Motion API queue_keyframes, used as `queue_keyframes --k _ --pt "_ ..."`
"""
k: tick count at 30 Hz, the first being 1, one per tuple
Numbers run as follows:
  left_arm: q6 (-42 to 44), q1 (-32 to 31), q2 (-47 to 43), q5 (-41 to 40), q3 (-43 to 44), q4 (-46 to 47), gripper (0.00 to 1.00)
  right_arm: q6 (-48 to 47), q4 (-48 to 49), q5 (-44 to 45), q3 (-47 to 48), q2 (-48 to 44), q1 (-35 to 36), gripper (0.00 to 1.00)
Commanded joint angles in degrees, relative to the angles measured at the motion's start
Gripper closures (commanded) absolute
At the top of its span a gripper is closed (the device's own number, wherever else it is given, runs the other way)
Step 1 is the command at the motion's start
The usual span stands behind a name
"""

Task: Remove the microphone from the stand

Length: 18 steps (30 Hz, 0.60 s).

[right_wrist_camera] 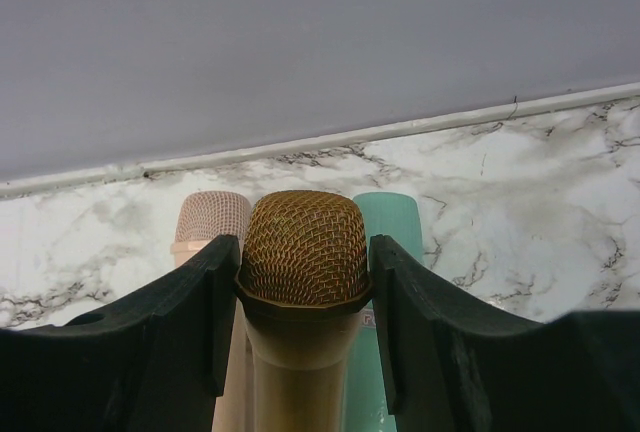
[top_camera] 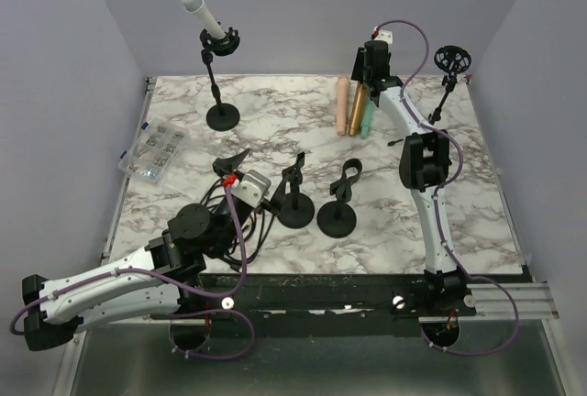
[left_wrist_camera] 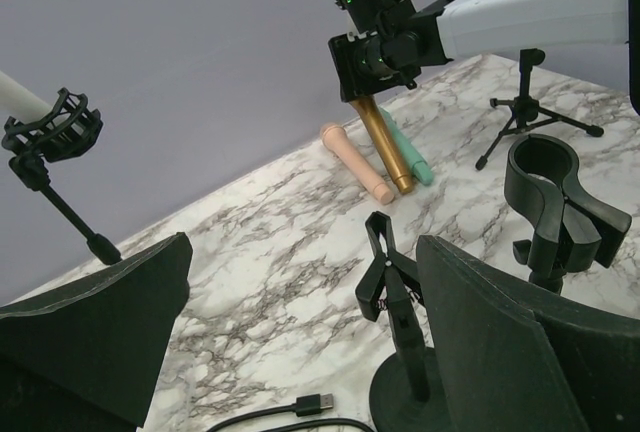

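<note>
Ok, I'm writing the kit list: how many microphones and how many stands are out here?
Microphones: 4 (white cylindrical microphone, pink microphone, gold mesh-headed microphone, teal microphone)
Black stands: 4 (shock-mount round-base stand, shock-mount tripod stand, round-base clip stands)
Total: 8

— What encloses the space?
— A plain lavender-grey back wall (top_camera: 303,11), with side walls (top_camera: 55,93) in the same tone.
— And the furniture?
— One table (top_camera: 275,121), its top white marble pattern with grey veins. The light is soft and even. A dull grey floor (top_camera: 321,368) shows below the near edge.
</note>
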Motion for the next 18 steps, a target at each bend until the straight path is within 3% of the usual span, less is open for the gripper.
queue_keyframes --k 1,15,18 --pt "0.5 -0.2 -0.9 -1.0 -0.6 1.5 0.01 -0.4 3.9 1.0 0.9 2.3 0.3 0.61" --pt "0.5 -0.2 -2.2 -1.0 -0.5 1.2 0.01 -0.4 3.8 -0.3 3.4 3.7 0.4 0.36" --pt "0.4 -0.3 -2.6 -1.0 -0.4 1.1 0.01 -1.1 3.1 -0.4 3.7 3.2 0.6 0.25"
